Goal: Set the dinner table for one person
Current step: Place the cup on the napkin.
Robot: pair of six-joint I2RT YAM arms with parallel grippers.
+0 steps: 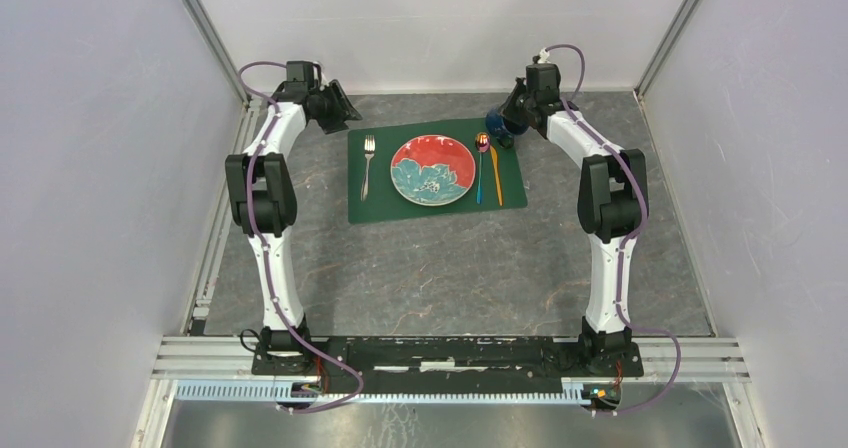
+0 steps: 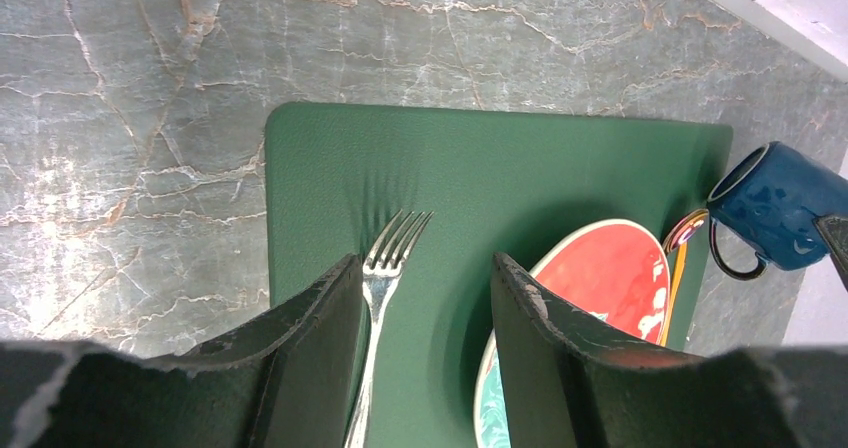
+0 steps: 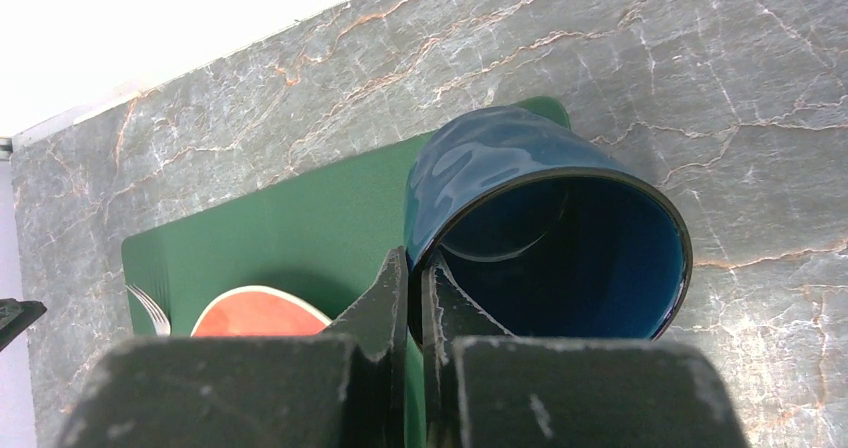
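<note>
- Top view: the table (image 1: 450,268), a dark grey veined slab, fills the middle of the frame between pale walls.
- A green placemat (image 1: 380,206) lies on the table's far half, just above frame centre.
- On the placemat, from left to right, are a fork (image 1: 367,165), a red and teal plate (image 1: 432,169), a blue-handled spoon (image 1: 480,168) and an orange-handled utensil (image 1: 496,173).
- The left claw (image 1: 338,108) hangs off the placemat's upper left corner. The right claw (image 1: 512,118) is at the upper right corner, against a blue mug (image 1: 497,126).
- Left wrist view: the left claw (image 2: 424,268) has its jaws apart and nothing between them.
- The fork (image 2: 390,253) lies on the placemat (image 2: 500,168) below, beside the left finger. The plate (image 2: 600,278) is at lower right.
- The mug (image 2: 775,208) sits tilted at the right edge of the frame, and the table (image 2: 130,118) fills the left and top.
- Right wrist view: the right claw (image 3: 413,268) is clamped on the wall of the mug (image 3: 520,168) at its rim, with the fingers almost together.
- The mug is tipped with its mouth toward the camera, over the placemat's corner (image 3: 300,228).
- Parts of the plate (image 3: 255,313) and the fork tines (image 3: 150,308) show at lower left. The table (image 3: 700,68) spreads across the right and top.
</note>
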